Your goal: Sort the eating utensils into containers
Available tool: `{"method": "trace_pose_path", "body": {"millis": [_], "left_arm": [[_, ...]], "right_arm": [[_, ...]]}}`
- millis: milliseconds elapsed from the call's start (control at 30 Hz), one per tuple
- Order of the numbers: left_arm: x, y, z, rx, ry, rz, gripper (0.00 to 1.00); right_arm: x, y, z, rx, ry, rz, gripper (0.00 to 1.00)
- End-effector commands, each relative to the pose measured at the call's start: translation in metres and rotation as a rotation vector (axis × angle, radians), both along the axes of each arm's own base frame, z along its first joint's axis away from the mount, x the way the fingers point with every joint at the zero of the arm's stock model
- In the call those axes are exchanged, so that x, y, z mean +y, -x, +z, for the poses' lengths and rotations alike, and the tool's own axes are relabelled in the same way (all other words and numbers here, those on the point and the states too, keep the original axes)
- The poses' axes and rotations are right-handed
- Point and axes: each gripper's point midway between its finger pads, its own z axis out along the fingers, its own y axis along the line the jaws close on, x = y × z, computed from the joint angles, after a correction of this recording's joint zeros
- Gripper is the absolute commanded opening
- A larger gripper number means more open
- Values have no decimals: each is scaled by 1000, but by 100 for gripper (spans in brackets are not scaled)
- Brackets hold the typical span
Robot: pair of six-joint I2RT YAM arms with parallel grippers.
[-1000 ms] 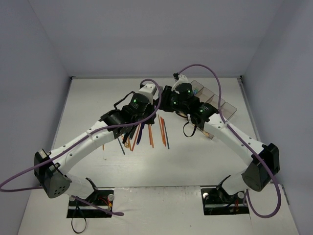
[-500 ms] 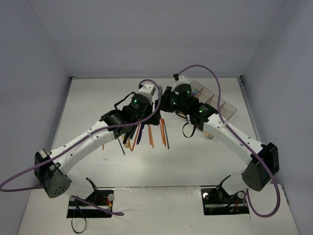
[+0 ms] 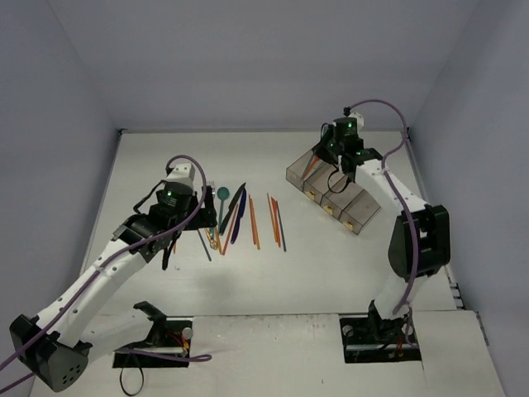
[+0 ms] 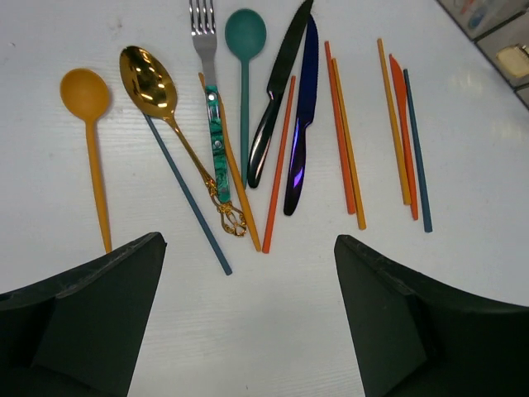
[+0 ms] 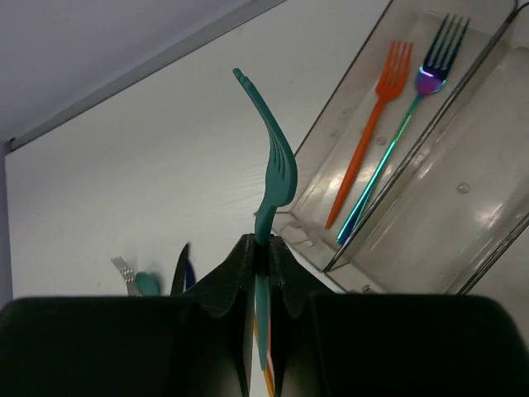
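Grip check: right tool (image 5: pixel 263 251) is closed on the handle of a teal fork (image 5: pixel 273 157), tines up and curving away. It sits at the bins (image 3: pixel 332 195), a little right of centre on the tabletop (image 3: pixel 331 273). One bin holds an orange fork (image 5: pixel 369 136) and an iridescent fork (image 5: pixel 398 132) side by side.

Left tool (image 4: pixel 248 306) is spread wide and holds nothing. It hovers over the near ends of the loose utensils, left of centre. Left to right these are: orange spoon (image 4: pixel 91 141), gold spoon (image 4: pixel 157 87), green-handled fork (image 4: pixel 212 107), teal spoon (image 4: pixel 245 41), black knife (image 4: pixel 277 99), navy knife (image 4: pixel 304 107). Thin orange and blue sticks lie among them and to their right. All lie flat, some overlapping.
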Motion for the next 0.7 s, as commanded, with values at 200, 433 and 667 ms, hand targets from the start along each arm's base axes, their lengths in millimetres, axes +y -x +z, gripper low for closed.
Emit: {"method": "trace_pose_path", "body": {"millis": [200, 433, 667], "left_arm": [[34, 23, 12, -58, -6, 78, 82], [37, 28, 7, -38, -4, 89, 82], [36, 26, 3, -25, -5, 98, 82]], "right_arm": [[-42, -85, -16, -35, -63, -170, 0], [-42, -110, -64, 33, -75, -199, 5], [-48, -110, -75, 44, -41, -200, 41]]}}
